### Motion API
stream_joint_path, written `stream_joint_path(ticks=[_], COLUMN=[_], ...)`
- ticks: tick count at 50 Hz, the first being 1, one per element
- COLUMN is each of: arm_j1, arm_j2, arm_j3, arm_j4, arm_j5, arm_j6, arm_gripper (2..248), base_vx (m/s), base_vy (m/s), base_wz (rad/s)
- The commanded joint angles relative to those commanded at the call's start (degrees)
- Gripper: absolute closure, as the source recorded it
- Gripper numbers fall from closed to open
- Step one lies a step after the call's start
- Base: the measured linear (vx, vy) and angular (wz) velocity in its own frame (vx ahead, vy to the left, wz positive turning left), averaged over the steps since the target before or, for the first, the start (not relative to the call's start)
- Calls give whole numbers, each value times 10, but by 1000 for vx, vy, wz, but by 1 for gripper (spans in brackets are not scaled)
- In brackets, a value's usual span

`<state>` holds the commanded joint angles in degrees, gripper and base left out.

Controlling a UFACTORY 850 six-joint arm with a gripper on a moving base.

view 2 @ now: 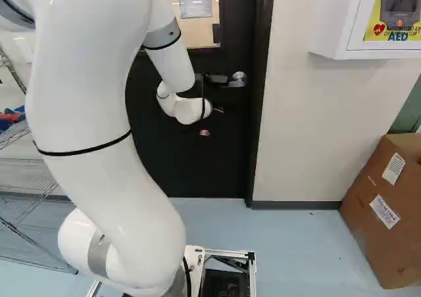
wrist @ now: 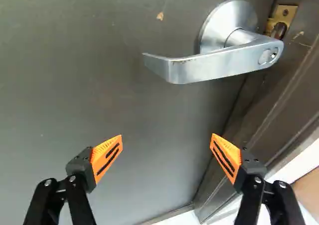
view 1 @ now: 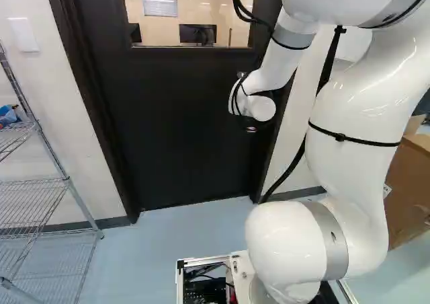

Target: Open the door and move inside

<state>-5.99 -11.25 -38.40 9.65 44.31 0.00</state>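
- Since the plain black door [view 1: 168, 122] looks shut in its dark frame [wrist: 279, 115], I'd say the job is still at the handle, and getting inside must wait on it.
- What matters is the silvery metal lever handle [wrist: 214, 63], fixed near the door's latch edge, its free end pointing inward across the panel. That end would give the most leverage, so I'd guess it's why the claw is set up close by.
- That black claw with orange pads [wrist: 166, 138] stands spread wide, with nothing in its grasp. The lever lies ahead of it, clear of both pads, so it would need to reach on and line up before pressing or closing.
- A wire shelf rack [view 1: 47, 203] and a brown cardboard box [view 2: 388, 211] flank the doorway, well apart from the handle; I'd watch them more when the base rolls.
- As for the glossy white arm [view 2: 99, 113], it climbs from its base joint, folds over high up, then slopes down towards the door, its wrist [view 2: 187, 108] bent just beside and below the handle in the right base view.
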Motion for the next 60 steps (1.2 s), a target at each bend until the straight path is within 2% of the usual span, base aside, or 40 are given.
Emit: stream_joint_path(ticks=[10,25,48,60], arm_j1=[5,20,41,53], arm_j2=[-18,-53,-109,-135], arm_j3=[-20,-61,-129,-162], arm_j4=[38,49,96,101], arm_j5=[0,0,0,0], arm_j6=[0,0,0,0], arm_gripper=[3,3,3,3], base_vx=[0,0,0,0], base_vy=[0,0,0,0], base_wz=[0,0,0,0])
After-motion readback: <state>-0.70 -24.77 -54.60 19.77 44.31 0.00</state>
